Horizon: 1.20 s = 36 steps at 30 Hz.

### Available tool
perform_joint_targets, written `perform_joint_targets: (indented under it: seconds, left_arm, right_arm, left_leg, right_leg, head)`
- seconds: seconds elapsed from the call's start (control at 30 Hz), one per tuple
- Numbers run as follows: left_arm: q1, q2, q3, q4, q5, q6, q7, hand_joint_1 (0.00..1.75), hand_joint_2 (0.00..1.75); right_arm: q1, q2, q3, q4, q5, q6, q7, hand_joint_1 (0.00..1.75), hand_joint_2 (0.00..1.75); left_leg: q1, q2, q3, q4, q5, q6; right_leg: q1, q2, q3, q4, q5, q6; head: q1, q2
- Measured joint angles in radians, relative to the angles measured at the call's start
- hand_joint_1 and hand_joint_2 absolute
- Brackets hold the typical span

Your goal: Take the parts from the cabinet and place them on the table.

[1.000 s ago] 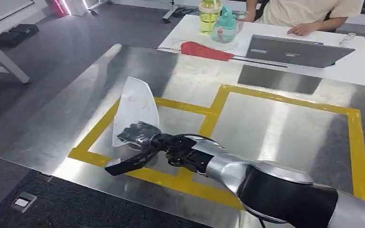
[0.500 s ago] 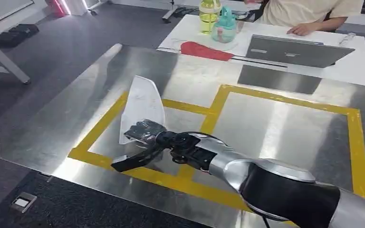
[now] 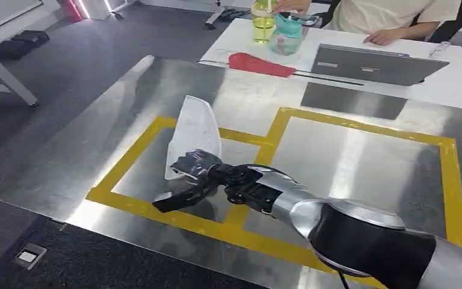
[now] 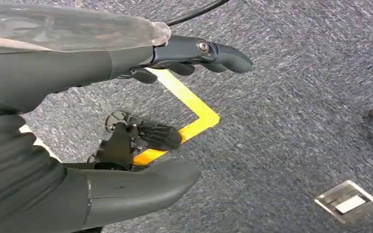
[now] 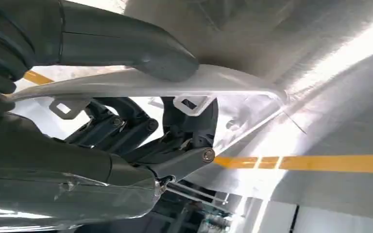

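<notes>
Though without readable markings, white part (image 3: pixel 194 135) in right hand (image 3: pixel 195 171) fingers (image 5: pixel 126 128) above steel table (image 3: pixel 349 162).

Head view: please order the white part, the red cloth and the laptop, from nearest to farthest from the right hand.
1. White part: held in the right hand.
2. Red cloth: on the white desk behind the metal table.
3. Laptop: far right, same desk.

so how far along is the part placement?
Fetching looks done: the right hand holds the white plastic part over the steel table, above the left yellow-taped box. In hand: the part is still gripped, upright, between thumb and fingers. Left: set it down and let go. The left hand holds nothing.
</notes>
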Motion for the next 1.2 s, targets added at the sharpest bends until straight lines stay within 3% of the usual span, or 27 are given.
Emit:
perform_joint_targets:
  seconds: [0.23, 0.27, 0.43, 0.47, 1.2]
  left_arm:
    - [0.000, 0.000, 0.000, 0.000, 0.003, 0.000, -0.002, 0.00, 1.75]
    - [0.000, 0.000, 0.000, 0.000, 0.003, 0.000, -0.002, 0.00, 1.75]
    - [0.000, 0.000, 0.000, 0.000, -0.002, 0.002, -0.002, 0.00, 1.75]
    - [0.000, 0.000, 0.000, 0.000, -0.002, 0.005, -0.002, 0.00, 0.00]
    - [0.000, -0.003, 0.000, 0.000, 0.003, 0.003, 0.003, 0.00, 0.00]
  right_arm:
    - [-0.001, -0.011, -0.007, 0.005, 0.002, 0.008, 0.010, 1.75, 1.75]
    - [-0.002, -0.013, -0.007, 0.006, 0.002, 0.008, 0.010, 0.00, 0.00]
    - [-0.004, -0.017, -0.008, 0.006, 0.002, 0.008, 0.010, 0.00, 0.00]
    - [-0.005, -0.017, -0.009, 0.006, 0.002, 0.008, 0.010, 0.00, 0.00]
    - [-0.005, -0.024, -0.015, 0.007, -0.007, 0.008, 0.008, 0.00, 0.00]
  left_leg:
    - [0.000, 0.000, 0.000, 0.000, 0.000, 0.000]
    - [0.000, 0.000, 0.000, 0.000, 0.000, 0.000]
    - [0.000, 0.000, 0.000, 0.000, 0.000, 0.000]
    - [0.000, 0.000, 0.000, 0.000, 0.000, 0.000]
    - [0.000, 0.000, 0.000, 0.000, 0.000, 0.000]
  right_leg:
    - [0.000, 0.000, 0.000, 0.000, 0.000, 0.000]
    - [0.000, 0.000, 0.000, 0.000, 0.000, 0.000]
    - [0.000, 0.000, 0.000, 0.000, 0.000, 0.000]
    - [0.000, 0.000, 0.000, 0.000, 0.000, 0.000]
    - [0.000, 0.000, 0.000, 0.000, 0.000, 0.000]
  head:
    - [0.000, 0.000]
    - [0.000, 0.000]
    - [0.000, 0.000]
    - [0.000, 0.000]
    - [0.000, 0.000]
